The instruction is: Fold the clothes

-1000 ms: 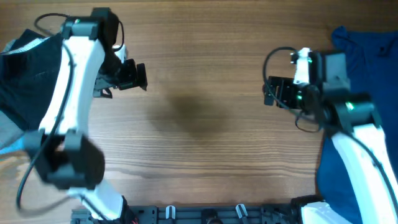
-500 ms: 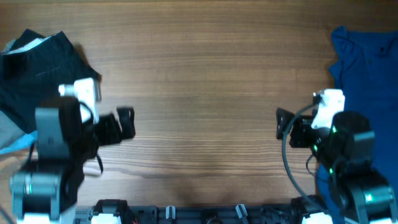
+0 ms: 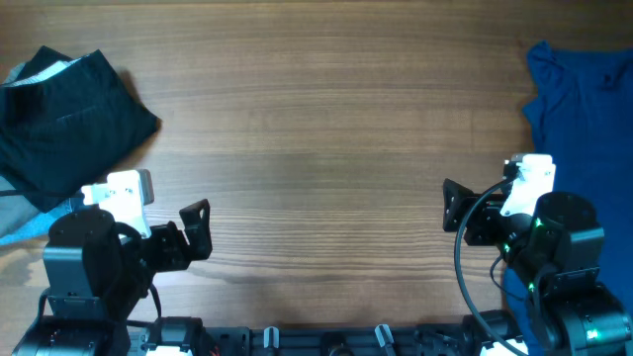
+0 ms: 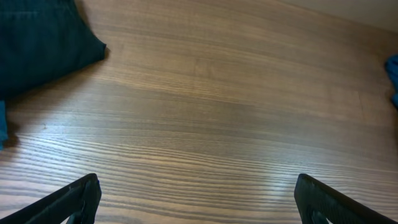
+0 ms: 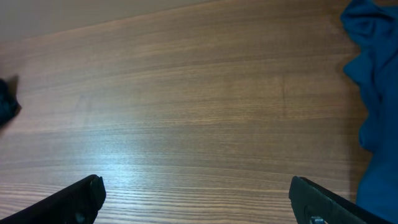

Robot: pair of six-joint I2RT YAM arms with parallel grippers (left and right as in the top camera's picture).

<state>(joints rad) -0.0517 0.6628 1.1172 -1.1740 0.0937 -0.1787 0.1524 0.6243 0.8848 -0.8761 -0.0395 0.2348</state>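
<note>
Although the shorts [image 3: 74,119] look like a compact, roughly squared bundle in the far left corner, we cannot tell whether that fold is finished: the white label [image 3: 61,65] shows at the far edge, and part of the bundle runs out of the overhead view. Some grey cloth [image 3: 14,206] and a light-blue strip [image 3: 42,225] poke out from under its near side. Across the table [image 3: 316,119], the blue garment [image 3: 584,109] lies rumpled along the right edge, and its near part disappears beneath the right arm [image 3: 564,247].

Neither arm holds anything. We see the left gripper [image 3: 196,233] near the front left with its jaws spread wide and only bare table between them. The right gripper [image 3: 453,206] mirrors it at the front right, equally wide and empty. Both point toward the bare middle, apart from any fabric.

We judge that the risks lie in the next pick. A pinch on the blue garment could catch one layer only, so that it drags in as a twisted heap — or it could snag under the right arm. On the left, a grab at the shorts could pull the grey cloth along, or undo the bundle and nudge it off the edge.
</note>
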